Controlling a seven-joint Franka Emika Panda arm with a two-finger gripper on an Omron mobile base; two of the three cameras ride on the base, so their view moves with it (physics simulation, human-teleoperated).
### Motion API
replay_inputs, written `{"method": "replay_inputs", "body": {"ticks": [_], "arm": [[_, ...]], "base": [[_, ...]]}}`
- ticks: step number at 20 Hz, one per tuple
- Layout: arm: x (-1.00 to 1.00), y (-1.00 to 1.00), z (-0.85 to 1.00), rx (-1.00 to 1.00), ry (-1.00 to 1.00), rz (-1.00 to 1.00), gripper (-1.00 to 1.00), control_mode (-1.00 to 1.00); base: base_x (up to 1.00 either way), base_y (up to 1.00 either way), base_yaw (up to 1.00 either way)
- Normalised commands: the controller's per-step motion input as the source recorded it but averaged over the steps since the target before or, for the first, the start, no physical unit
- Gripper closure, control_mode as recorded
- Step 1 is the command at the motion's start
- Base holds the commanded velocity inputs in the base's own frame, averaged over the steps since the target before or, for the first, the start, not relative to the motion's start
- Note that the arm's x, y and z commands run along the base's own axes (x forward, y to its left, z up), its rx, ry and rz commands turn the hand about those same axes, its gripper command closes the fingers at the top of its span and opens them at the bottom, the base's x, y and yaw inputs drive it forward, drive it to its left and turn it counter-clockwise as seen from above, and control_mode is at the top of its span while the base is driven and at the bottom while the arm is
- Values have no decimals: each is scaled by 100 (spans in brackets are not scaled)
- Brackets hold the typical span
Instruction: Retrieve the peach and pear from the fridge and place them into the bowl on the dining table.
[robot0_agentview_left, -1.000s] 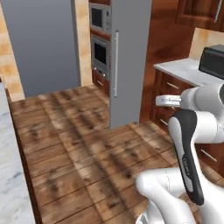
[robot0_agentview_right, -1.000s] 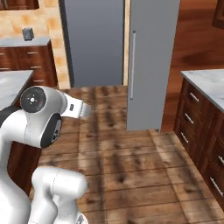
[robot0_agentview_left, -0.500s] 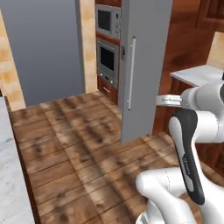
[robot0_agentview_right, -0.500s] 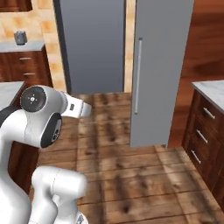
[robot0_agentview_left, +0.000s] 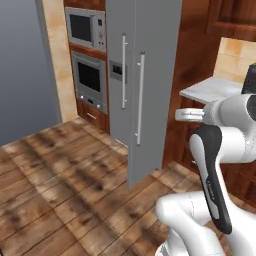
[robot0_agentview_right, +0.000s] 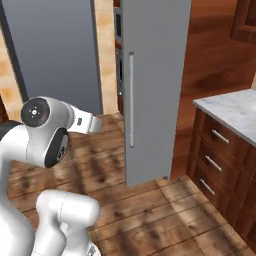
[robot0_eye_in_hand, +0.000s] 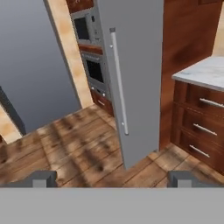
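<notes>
None of the task done yet, judging from these frames: both fruits presumably inside the fridge, nothing carried, bowl and dining table out of sight.

Left base view: fridge (robot0_agentview_left: 140, 85) ahead, left door closed, right door swung open, two long bar handles side by side, dark display panel on the left door. Wall oven (robot0_agentview_left: 90, 77) and microwave (robot0_agentview_left: 85, 27) stacked just left of it. Wood floor (robot0_agentview_left: 65, 185) between base and fridge, bare. White-topped counter (robot0_agentview_left: 210, 90) right of the fridge, behind the arm.

Right base view: same fridge (robot0_agentview_right: 155, 85) seen edge-on, one handle (robot0_agentview_right: 131, 100) facing the camera, door swung open. Marble-topped counter (robot0_agentview_right: 230, 112) with drawers at right, well apart from the fridge front.

Hand view: end effector (robot0_eye_in_hand: 111, 178) spread wide, nothing between its tips, aimed toward the fridge (robot0_eye_in_hand: 131, 65) and its handle (robot0_eye_in_hand: 119, 83). Not touching anything; floor in between. Oven visible past the fridge's left edge.

Left to do, by estimate: close in on the fridge, go round the open door, find peach and pear on the shelves, carry each to the bowl on the dining table. Practically everything still ahead.
</notes>
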Motion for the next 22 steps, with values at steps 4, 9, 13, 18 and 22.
{"method": "replay_inputs", "body": {"ticks": [4, 9, 13, 18, 22], "arm": [[0, 0, 0, 0, 0, 0, -100, 100], [0, 0, 0, 0, 0, 0, -100, 100], [0, 0, 0, 0, 0, 0, -100, 100], [0, 0, 0, 0, 0, 0, -100, 100], [0, 0, 0, 0, 0, 0, -100, 100]], "base": [[100, 100, -41], [71, 100, -34], [25, 100, -28], [26, 100, -36], [38, 100, -43]]}}
